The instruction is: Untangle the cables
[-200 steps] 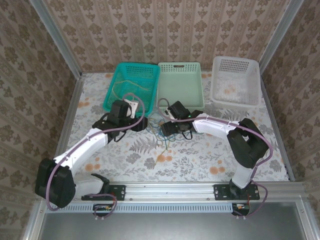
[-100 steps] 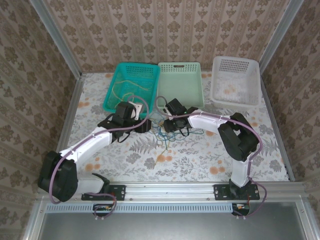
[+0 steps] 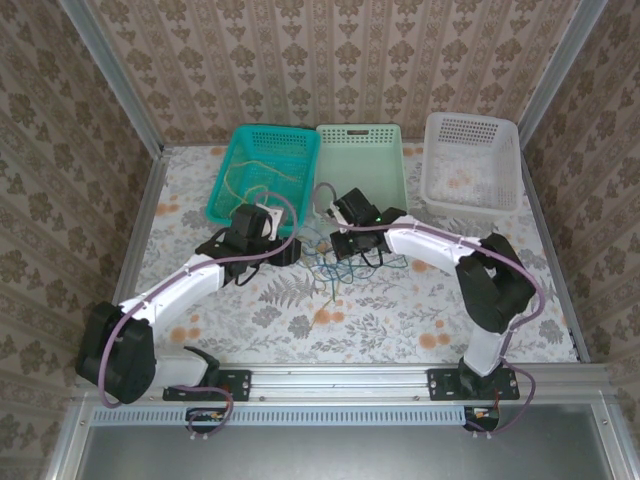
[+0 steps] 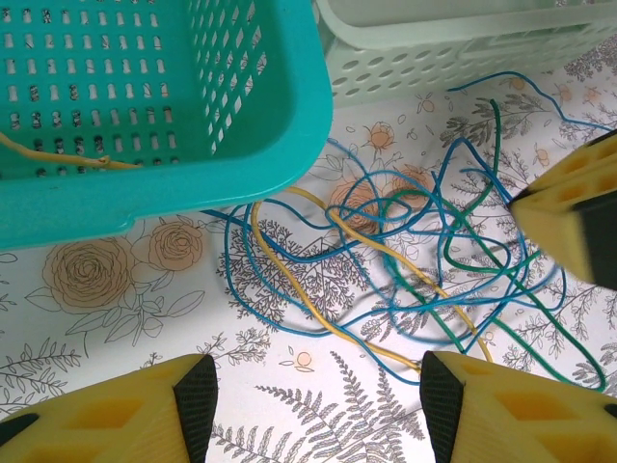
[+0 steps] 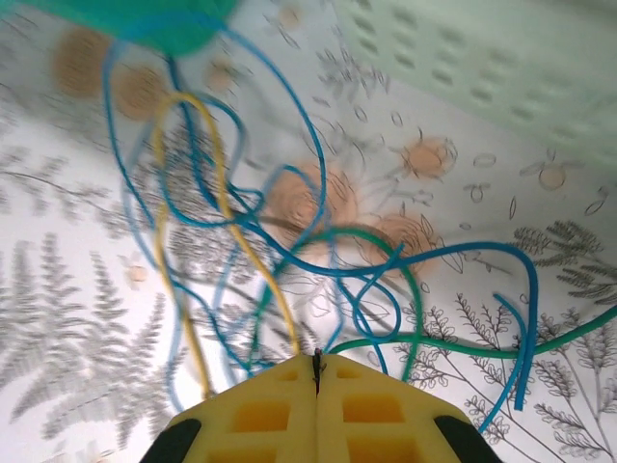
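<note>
Yellow-fingered left end effector (image 4: pixel 318 400) hangs half open and empty; the cables (image 4: pixel 405 260) lie tangled on the bench (image 4: pixel 116 338) just ahead, between both arms. The right end effector (image 5: pixel 316 362), nearer, is closed at the tangle, strands meeting its tips; grip unconfirmed.

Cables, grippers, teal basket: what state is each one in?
Cables, tangled on the table.
Left gripper, open, near the tangle.
Right gripper, shut at the tangle; hold on a cable unclear.
Teal basket, upright, one yellow cable inside.
</note>
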Robot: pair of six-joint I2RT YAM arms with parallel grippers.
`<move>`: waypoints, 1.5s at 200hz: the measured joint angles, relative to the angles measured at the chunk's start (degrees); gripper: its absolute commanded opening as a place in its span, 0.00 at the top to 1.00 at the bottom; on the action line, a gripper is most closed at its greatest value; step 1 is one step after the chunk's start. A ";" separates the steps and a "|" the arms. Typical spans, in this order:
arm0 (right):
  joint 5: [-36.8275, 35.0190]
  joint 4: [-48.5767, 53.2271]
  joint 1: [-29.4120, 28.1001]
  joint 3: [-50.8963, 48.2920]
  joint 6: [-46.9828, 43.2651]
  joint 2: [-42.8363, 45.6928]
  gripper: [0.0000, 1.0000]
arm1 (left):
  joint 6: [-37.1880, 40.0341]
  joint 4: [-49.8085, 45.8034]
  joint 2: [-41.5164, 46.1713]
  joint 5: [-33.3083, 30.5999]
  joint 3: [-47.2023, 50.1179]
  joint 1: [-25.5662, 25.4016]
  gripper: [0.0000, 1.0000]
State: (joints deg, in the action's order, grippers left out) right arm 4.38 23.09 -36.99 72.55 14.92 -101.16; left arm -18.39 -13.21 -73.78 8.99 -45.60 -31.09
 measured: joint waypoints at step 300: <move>19.54 -33.07 21.29 24.24 43.93 23.10 1.00 | -0.04 3.48 1.49 -1.29 2.14 0.44 0.37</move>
State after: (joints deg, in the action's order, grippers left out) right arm 23.92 -9.98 -15.70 96.79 58.85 -78.06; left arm -18.44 -9.74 -72.29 7.70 -43.46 -30.65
